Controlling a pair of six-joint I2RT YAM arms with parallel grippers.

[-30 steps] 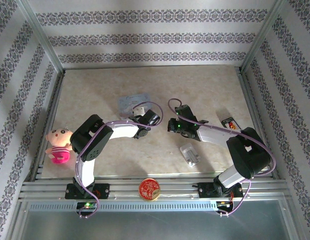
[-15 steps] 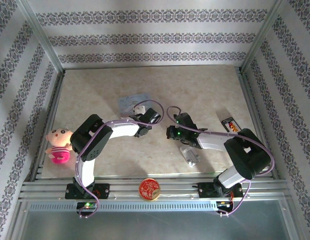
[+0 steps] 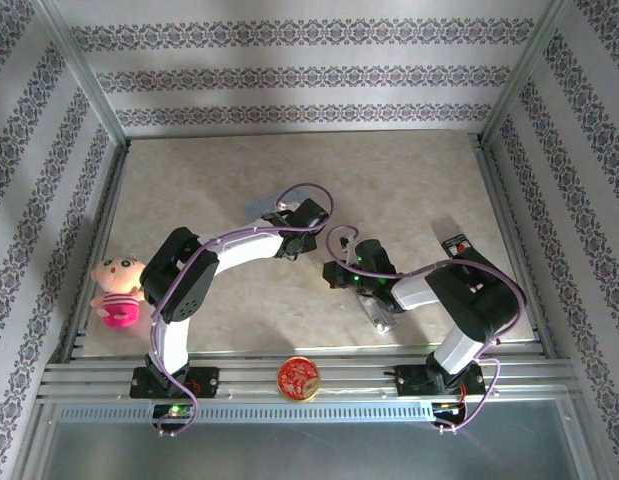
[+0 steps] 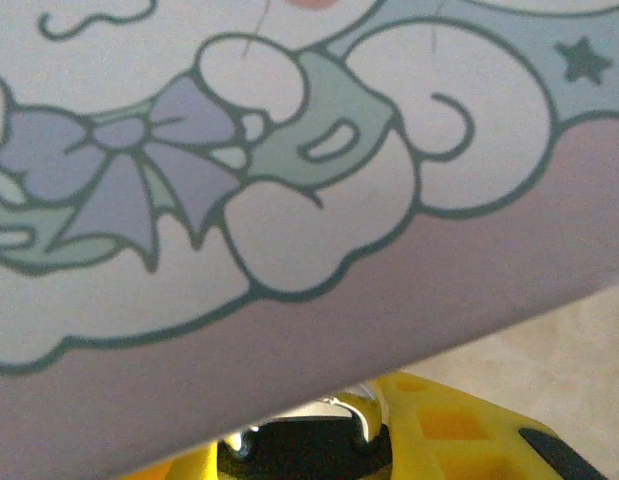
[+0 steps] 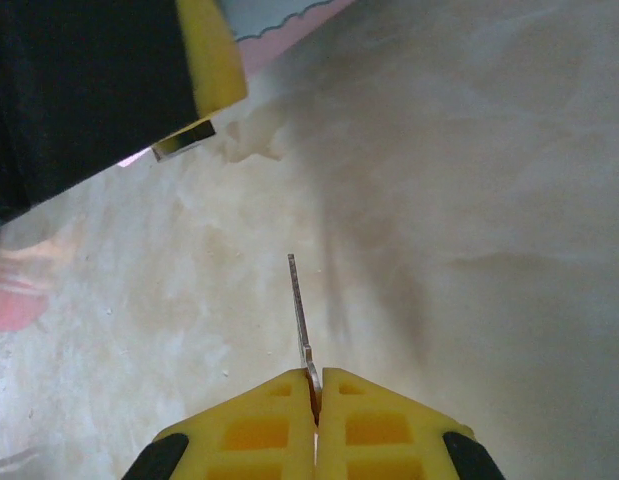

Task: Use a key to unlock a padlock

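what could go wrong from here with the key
The key is pinched by just its end in the jaws of the right gripper, so it may pivot or slip when pushed. The left gripper sits very near the pale tin, so a nudge could bump it.

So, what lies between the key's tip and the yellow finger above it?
Bare table, in the right wrist view; key and finger stand apart.
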